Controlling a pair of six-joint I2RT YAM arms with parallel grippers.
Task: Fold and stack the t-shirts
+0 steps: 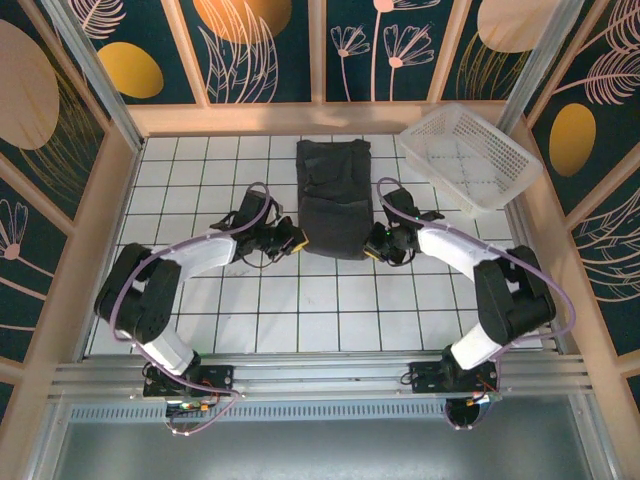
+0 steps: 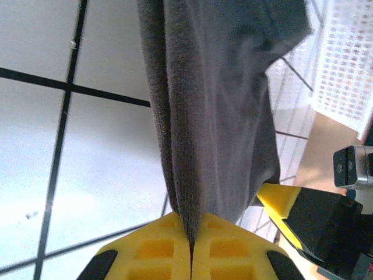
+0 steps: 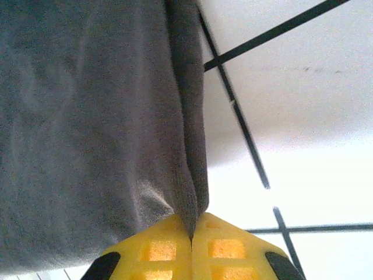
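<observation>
Currently the dark t-shirt is lying as a folded rectangle on the white tiled table, toward its far middle, with the white lattice basket sitting near it at the far right. The left gripper is pinching the shirt's near left corner, yellow jaws pressing together on a fold of cloth. The right gripper is clamping the near right corner likewise.

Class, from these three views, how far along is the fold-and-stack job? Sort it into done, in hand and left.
Done: the t-shirt lies folded into a narrow strip on the tiled table. In hand: the left gripper and right gripper each pinch a near corner, jaws shut. Left: probably the end-to-end fold, then stacking.
</observation>
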